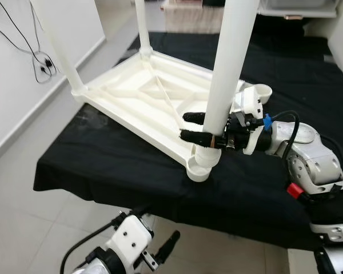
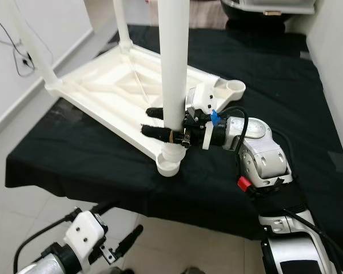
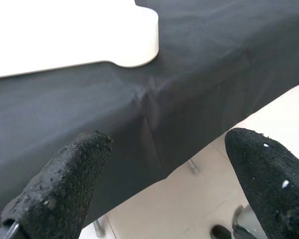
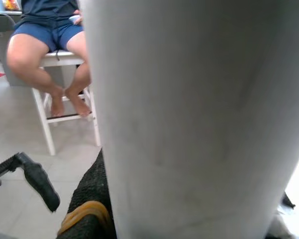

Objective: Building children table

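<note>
On the black-draped bench, the right gripper [image 1: 195, 127] clamps a white table leg [image 1: 224, 74] near its socket.

Upside down on the black cloth [image 1: 120, 165] lies the white tabletop [image 1: 143, 97], its ribbed underside up; two legs rise from its corners and run out past the top of the head views, while the far right corner socket [image 2: 235, 87] stands bare. Both black fingers close around the near leg just above its corner socket [image 1: 201, 169]. Low by the bench's front edge hangs the left gripper [image 3: 174, 179], fingers spread wide and holding nothing. A cable [image 1: 37, 57] dangles on the white wall at left. Behind the leg, the right wrist view catches a seated person's legs [image 4: 50, 64] on a white stool; the leg itself blocks most else.
</note>
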Tool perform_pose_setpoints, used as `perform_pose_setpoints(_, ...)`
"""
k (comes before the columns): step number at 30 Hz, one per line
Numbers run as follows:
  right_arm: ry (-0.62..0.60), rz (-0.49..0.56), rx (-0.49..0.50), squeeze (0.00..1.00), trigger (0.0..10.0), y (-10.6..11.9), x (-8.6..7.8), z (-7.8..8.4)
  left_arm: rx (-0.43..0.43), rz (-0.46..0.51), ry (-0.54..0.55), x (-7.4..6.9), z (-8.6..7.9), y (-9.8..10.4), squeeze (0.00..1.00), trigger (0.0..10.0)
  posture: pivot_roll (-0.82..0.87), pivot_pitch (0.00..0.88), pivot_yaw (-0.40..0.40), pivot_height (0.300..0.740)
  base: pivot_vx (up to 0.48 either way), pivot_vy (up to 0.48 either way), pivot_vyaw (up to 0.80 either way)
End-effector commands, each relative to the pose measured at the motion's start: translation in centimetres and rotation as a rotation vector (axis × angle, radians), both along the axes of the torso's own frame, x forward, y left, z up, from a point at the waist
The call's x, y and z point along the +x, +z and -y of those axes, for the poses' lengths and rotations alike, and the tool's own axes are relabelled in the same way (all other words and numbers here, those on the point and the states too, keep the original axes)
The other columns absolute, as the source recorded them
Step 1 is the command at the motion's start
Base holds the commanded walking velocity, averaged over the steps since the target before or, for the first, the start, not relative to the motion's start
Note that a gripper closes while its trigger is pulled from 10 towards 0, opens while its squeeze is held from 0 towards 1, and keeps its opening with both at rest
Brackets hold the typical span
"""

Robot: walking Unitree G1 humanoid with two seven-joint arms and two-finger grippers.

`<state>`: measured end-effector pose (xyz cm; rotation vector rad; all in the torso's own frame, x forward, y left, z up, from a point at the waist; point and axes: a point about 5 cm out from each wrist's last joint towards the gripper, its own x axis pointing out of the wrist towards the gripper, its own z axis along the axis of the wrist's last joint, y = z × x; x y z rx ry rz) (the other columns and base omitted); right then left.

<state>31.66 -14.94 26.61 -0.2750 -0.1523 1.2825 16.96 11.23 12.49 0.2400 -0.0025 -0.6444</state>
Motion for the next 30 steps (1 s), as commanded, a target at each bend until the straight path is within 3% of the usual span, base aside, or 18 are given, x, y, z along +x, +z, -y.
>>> perform_pose_setpoints(1,0.039,-0.016,-0.009,0.0,10.0,0.2,0.2,-0.3,0.002,0.009,0.05,-0.2,-0.5,0.5,0.0,10.0,0.03,0.368,0.04,0.74,0.0,0.0,0.0)
perform_pose_setpoints(7,0.052,-0.067,0.091,0.0,10.0,1.8,1.6,0.5,0.048,0.111,0.128,-0.6,-1.0,2.1,0.0,10.0,0.04,0.405,0.047,0.74,0.0,0.0,0.0)
perform_pose_setpoints(15,0.149,-0.092,0.091,0.0,10.0,2.0,0.4,1.4,0.076,0.153,0.123,-0.5,-0.8,2.4,0.0,10.0,0.04,0.405,0.057,0.74,0.0,0.0,0.0)
perform_pose_setpoints(16,0.194,-0.073,0.075,0.0,10.0,2.1,-0.4,1.0,0.08,0.166,0.122,-0.4,-0.7,2.4,0.0,10.0,0.04,0.404,0.062,0.74,0.0,0.0,0.0)
perform_pose_setpoints(23,0.239,-0.024,0.049,0.0,10.0,2.2,-1.3,0.0,0.084,0.18,0.109,-0.1,-0.5,2.4,0.0,10.0,0.04,0.387,0.066,0.74,0.0,0.0,0.0)
perform_pose_setpoints(26,0.238,-0.015,0.041,0.0,10.0,2.1,-1.4,-0.2,0.086,0.182,0.106,-0.1,-0.4,2.4,0.0,10.0,0.04,0.387,0.066,0.74,0.0,0.0,0.0)
perform_pose_setpoints(30,0.152,0.057,-0.025,0.0,10.0,1.6,-0.9,-1.4,0.082,0.192,0.1,0.1,-0.1,2.3,0.0,10.0,0.03,0.373,0.066,0.74,0.0,0.0,0.0)
